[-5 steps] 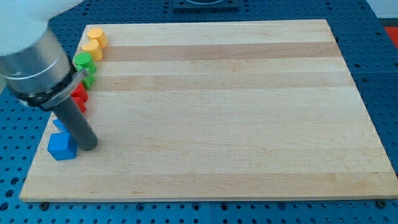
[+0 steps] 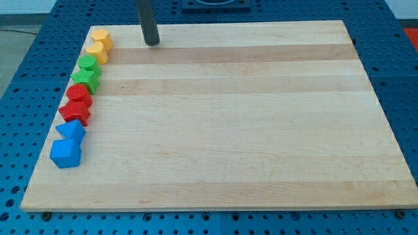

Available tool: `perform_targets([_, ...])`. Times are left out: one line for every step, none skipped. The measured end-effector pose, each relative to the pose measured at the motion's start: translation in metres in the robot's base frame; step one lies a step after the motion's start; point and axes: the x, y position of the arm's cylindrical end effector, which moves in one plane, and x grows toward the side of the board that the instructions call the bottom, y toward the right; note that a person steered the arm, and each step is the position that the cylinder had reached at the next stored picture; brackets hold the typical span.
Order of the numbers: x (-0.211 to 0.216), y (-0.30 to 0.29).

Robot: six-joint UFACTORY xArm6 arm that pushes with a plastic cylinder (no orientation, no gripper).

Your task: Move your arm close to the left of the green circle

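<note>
The blocks stand in a column along the board's left edge. From the top: two yellow blocks (image 2: pixel 99 43), a green circle-like block (image 2: pixel 88 64), a second green block (image 2: pixel 89 79), two red blocks (image 2: pixel 77 103), a blue block (image 2: pixel 71 131) and a blue cube-like block (image 2: pixel 66 153). My tip (image 2: pixel 152 43) rests on the board near its top edge. It is to the right of the yellow blocks and up and right of the green circle, well apart from it. It touches no block.
The wooden board (image 2: pixel 261 130) lies on a blue perforated table (image 2: pixel 405 78). A dark fixture (image 2: pixel 215 5) sits beyond the board's top edge.
The arm has swung from beside the blue blocks at lower left to the board's top edge, right of the yellow blocks. The blocks have not moved.
</note>
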Motion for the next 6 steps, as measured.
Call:
perform_targets([-0.028,-0.022])
perform_targets([-0.013,-0.022])
perform_targets([0.008,-0.023])
perform_targets([0.024,-0.024])
perform_targets([-0.009,-0.024])
perform_targets([-0.036,-0.036])
